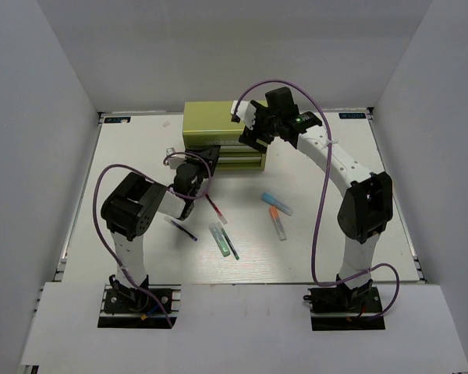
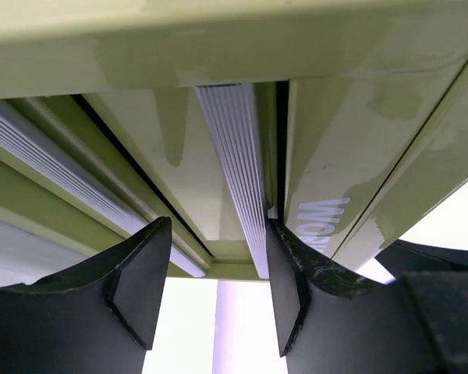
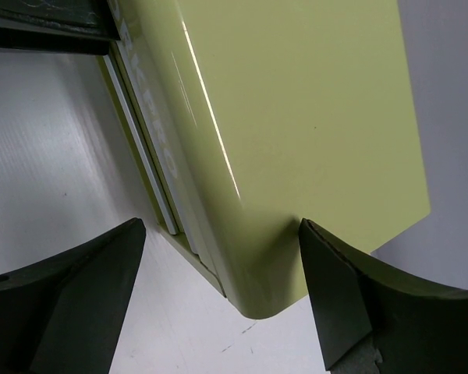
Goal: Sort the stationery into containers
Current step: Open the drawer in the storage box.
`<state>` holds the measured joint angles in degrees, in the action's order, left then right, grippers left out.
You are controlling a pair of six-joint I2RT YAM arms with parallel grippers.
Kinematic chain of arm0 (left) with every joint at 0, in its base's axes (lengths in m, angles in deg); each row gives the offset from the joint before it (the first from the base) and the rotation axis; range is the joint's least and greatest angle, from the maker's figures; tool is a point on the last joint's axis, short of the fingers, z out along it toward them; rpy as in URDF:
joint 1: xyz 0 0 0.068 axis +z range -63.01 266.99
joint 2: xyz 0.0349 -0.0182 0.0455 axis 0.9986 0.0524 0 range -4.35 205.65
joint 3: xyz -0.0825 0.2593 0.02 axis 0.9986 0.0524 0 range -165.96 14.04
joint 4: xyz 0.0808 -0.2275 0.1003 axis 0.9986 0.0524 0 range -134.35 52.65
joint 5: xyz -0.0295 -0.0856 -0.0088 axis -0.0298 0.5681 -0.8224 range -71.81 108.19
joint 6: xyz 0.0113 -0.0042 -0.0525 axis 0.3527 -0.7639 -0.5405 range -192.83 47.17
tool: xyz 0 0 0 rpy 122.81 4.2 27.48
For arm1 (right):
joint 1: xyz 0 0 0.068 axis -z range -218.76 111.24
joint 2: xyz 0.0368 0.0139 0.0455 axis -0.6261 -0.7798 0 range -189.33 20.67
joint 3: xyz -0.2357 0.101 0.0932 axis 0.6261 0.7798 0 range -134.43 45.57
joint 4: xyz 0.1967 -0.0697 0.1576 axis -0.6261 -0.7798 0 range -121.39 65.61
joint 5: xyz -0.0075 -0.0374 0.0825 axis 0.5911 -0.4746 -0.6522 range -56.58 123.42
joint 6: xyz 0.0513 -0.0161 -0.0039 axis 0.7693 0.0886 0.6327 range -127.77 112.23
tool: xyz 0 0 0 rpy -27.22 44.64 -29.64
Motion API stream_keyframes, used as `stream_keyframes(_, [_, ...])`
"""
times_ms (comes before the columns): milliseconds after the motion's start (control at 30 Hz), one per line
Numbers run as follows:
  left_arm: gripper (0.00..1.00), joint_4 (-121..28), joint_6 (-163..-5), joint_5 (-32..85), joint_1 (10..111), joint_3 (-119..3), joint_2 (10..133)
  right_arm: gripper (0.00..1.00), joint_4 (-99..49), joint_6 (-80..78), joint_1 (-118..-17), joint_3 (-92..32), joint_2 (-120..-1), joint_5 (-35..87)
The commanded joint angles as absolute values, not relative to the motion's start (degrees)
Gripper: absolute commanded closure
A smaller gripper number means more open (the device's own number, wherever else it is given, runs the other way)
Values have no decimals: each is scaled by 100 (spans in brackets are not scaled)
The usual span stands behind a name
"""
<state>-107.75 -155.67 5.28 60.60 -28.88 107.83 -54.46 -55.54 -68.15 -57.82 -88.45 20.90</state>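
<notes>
Tool chest point(image 1: 209, 123): boxy, glossy olive yellow-green metal, with rounded corners. It stands on the desk point(image 1: 335, 234) at the far middle. Two shallow drawers point(image 1: 239, 159) face front, and pale lettering point(image 2: 323, 223) is partly readable.

Left jaws: moderately open, holding nothing, pressed up close to the chest front. A pale ribbed drawer pull point(image 2: 232, 171) runs between them and ends against the inner face of one finger. Contact cannot be confirmed.

Right jaws: spread wide, holding nothing. They straddle a rounded corner of the chest, with a clear gap on the left side only.

Stationery: all six pieces lie loose on the desk.
- The red pen point(image 1: 215, 209) lies just nearside of the left jaws.
- The dark blue pen point(image 1: 181, 228), pale green pen point(image 1: 218, 238) and teal-green pen point(image 1: 232, 249) lie further nearside.
- The light blue pen point(image 1: 278, 203) and the white pen with orange cap point(image 1: 277, 224) lie well nearside of the right jaws.
</notes>
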Motion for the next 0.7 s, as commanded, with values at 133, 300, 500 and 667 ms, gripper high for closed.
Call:
stream_keyframes(133, [42, -11184, -15720, 131, 6115, -3360, 11182, 16, -5506, -5681, -6829, -5902, -8875, 2120])
stream_keyframes(300, [56, -12534, -15957, 131, 6115, -3308, 11728, 18, -5647, -5857, -6821, -5911, -8910, 2103])
stream_keyframes(500, [60, -13374, -16072, -141, 6063, -3202, 12133, 21, -5805, -5944, -6838, -5928, -8989, 2120])
stream_keyframes(667, [71, -13479, -16072, -256, 6010, -3149, 12080, 23, -5849, -5918, -6829, -5981, -9033, 2129])
